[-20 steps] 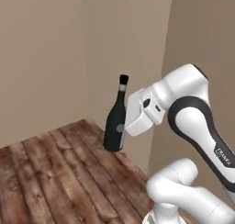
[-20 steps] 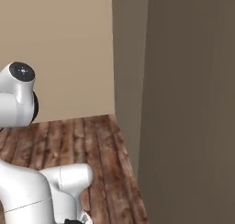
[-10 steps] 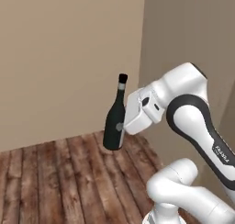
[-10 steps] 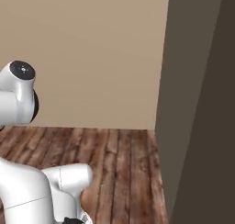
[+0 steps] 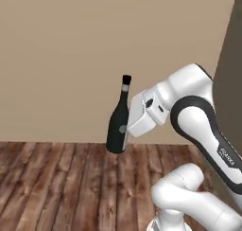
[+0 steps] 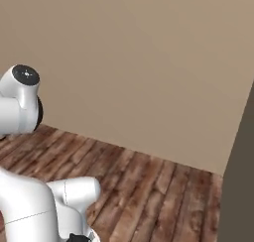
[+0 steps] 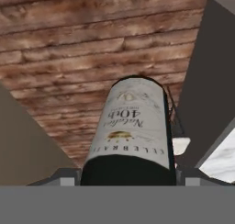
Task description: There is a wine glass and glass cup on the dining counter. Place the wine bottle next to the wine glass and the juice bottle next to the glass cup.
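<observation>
My gripper (image 5: 125, 129) is shut on the wine bottle (image 5: 118, 123), a dark green-black bottle with a slim neck and dark cap, held upright in the air above the wooden floor. In the hand view the wine bottle (image 7: 131, 131) runs away from the camera with its pale label facing up, and small grey fingertips (image 7: 68, 176) press its sides. At the right of that view stands the dining counter (image 7: 213, 67) with its dark taupe panel, and a patch of white marble shows at the lower right. The wine glass, glass cup and juice bottle are out of view.
A plain beige wall (image 5: 71, 50) stands ahead over a wood-plank floor (image 5: 56, 187). A dark taupe panel (image 5: 231, 55) edges the right side, and the same dark taupe panel (image 6: 242, 181) stands in the right base view.
The whole picture has slid to the right in both base views, so the base has turned. The bottle sits the same way in the shut gripper.
</observation>
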